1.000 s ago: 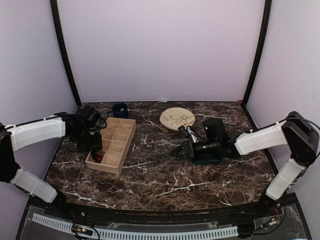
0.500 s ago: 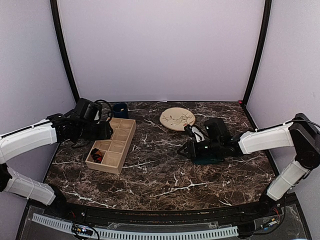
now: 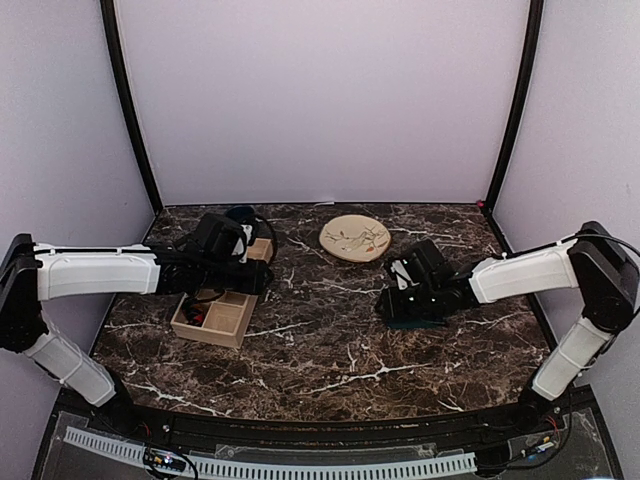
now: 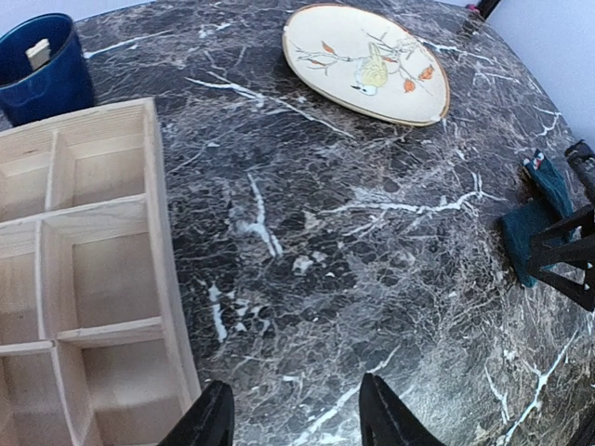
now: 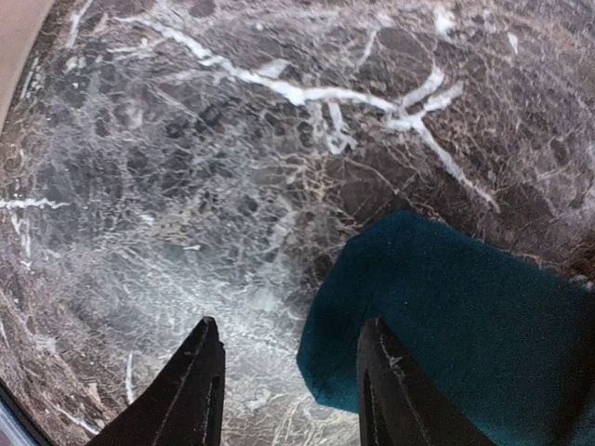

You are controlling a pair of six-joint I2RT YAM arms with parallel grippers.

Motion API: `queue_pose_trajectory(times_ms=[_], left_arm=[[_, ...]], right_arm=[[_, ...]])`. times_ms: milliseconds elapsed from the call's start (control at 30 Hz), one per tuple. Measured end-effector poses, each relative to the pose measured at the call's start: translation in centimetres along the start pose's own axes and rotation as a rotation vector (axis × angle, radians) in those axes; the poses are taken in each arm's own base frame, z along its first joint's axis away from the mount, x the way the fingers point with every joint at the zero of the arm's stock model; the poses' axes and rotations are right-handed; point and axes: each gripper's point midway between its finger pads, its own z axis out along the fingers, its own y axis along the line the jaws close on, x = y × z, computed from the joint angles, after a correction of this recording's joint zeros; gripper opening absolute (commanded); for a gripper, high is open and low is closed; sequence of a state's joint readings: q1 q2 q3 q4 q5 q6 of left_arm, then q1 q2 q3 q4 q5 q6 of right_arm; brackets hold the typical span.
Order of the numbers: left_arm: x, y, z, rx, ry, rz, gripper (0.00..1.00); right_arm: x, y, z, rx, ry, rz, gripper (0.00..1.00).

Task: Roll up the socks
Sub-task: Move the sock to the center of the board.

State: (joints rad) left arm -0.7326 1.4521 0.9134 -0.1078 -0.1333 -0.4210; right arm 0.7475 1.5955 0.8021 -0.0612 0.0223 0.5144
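worktop (image 3: 320,350): teal sock (image 5: 446,307) lies flat on its right side. right claw (image 5: 289,327), spread, stands over the sock's end, the sock running back beneath it. left claw (image 4: 296,388), spread and empty, is well apart; right arm is nearer.

Dark white-veined marble table (image 3: 330,360) in front of me, wooden tray (image 3: 228,318) on it left of centre, blue mug (image 4: 42,70) just beyond the tray's far corner at upper left, bird-painted plate (image 3: 355,238) at upper centre, teal sock (image 5: 456,307) flat right of centre.
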Motion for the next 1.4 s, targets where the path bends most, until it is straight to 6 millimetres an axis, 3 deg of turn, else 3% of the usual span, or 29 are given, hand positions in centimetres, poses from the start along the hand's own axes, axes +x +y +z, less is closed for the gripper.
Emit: queue_pose_trajectory(times_ms=[200, 433, 567, 733, 867, 933, 1167, 1267, 1400], left_arm=[[1.7, -2.7, 1.6, 0.057, 0.033, 0.074, 0.47], [2.9, -4.5, 2.1, 0.091, 0.043, 0.128, 0.47], [2.6, -4.9, 2.1, 0.098, 0.027, 0.132, 0.47], [2.0, -4.7, 1.4, 0.091, -0.01, 0.133, 0.47], [1.6, -4.1, 0.3, 0.081, -0.049, 0.13, 0.47], [1.4, -3.9, -0.3, 0.074, -0.067, 0.13, 0.47], [1.2, -3.2, -1.3, 0.06, -0.109, 0.125, 0.47], [0.6, -3.6, -1.3, 0.076, -0.132, 0.12, 0.45], [0.9, -4.7, -0.3, 0.113, -0.125, 0.126, 0.43]], right_arm=[[2.1, -1.2, 1.9, 0.045, 0.073, 0.038, 0.42], [1.8, 0.3, 2.4, -0.009, 0.064, 0.118, 0.41], [1.9, 2.9, 3.1, -0.082, 0.071, 0.15, 0.41], [0.8, 7.5, 5.3, -0.185, 0.074, 0.181, 0.41], [-1.0, 11.4, 7.3, -0.267, 0.062, 0.209, 0.42], [-3.5, 14.0, 8.3, -0.334, 0.013, 0.225, 0.43], [-8.2, 17.3, 6.9, -0.442, -0.118, 0.208, 0.45], [-9.1, 16.9, 5.8, -0.412, -0.152, 0.168, 0.45], [-9.5, 14.8, 3.2, -0.339, -0.187, 0.117, 0.45]])
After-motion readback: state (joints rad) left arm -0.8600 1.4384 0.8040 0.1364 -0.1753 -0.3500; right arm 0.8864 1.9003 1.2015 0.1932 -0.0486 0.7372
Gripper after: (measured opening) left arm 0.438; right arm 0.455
